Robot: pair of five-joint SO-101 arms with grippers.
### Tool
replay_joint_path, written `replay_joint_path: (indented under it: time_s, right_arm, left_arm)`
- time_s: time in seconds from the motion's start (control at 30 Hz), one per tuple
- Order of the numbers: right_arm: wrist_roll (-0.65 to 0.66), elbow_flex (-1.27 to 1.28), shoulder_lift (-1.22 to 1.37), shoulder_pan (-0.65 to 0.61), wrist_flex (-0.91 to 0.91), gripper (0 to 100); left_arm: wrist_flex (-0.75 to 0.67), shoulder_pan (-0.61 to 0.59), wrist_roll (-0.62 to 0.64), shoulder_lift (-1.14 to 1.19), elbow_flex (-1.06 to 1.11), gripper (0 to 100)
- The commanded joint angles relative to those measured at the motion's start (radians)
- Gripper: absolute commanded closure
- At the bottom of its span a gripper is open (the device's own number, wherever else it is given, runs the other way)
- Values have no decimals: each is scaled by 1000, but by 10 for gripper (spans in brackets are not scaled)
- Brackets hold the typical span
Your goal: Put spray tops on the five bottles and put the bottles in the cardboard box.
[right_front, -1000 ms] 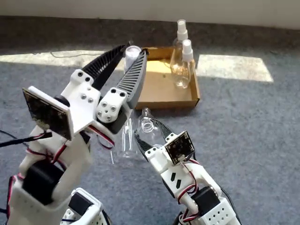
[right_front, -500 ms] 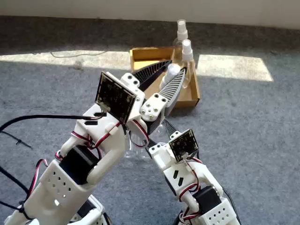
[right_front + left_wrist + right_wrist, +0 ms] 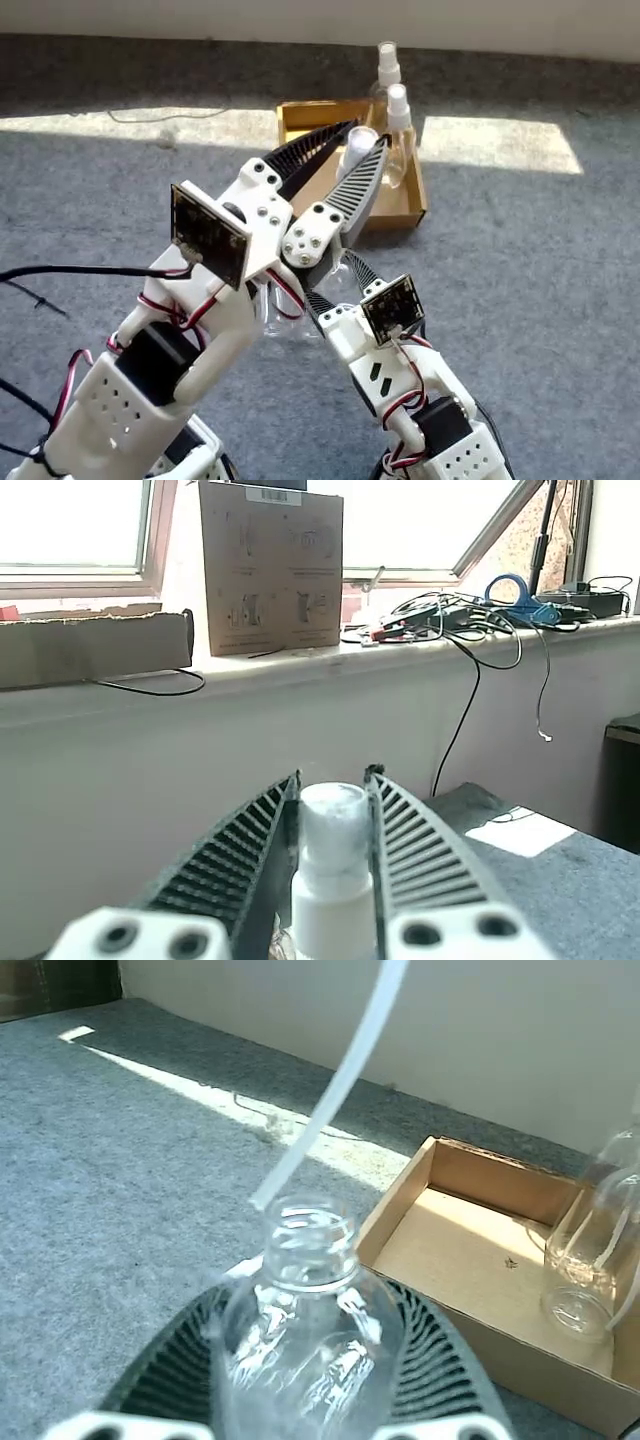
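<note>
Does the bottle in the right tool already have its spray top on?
No, the bottle has a bare open neck, with the thin tube ending beside its rim.

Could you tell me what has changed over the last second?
The left gripper, shut on a spray top, swung right from the left edge of the cardboard box to above the open bottle in the right gripper. That gripper, the box and two capped bottles stayed put.

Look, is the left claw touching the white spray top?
Touching. The left wrist view shows the left gripper with a finger pressed against each side of the spray top, with no gap.
</note>
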Motion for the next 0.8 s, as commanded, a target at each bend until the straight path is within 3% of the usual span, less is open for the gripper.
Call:
replay_joint_path:
  time_s: [0.0, 0.27, 0.5, 0.77]
  right_arm:
    - [-11, -12, -1, 8, -1, 995]
    - [-11, -10, -1, 8, -1, 995]
    - [-11, -10, -1, 12, -1, 995]
    - [-11, -18, -1, 15, -1, 995]
  left_arm:
    - [-31, 7, -2, 88, -94, 994]
    - [-75, 5, -5, 136, -99, 994]
    - [-75, 7, 3, 125, 31, 994]
    - [-74, 7, 48, -88, 211, 994]
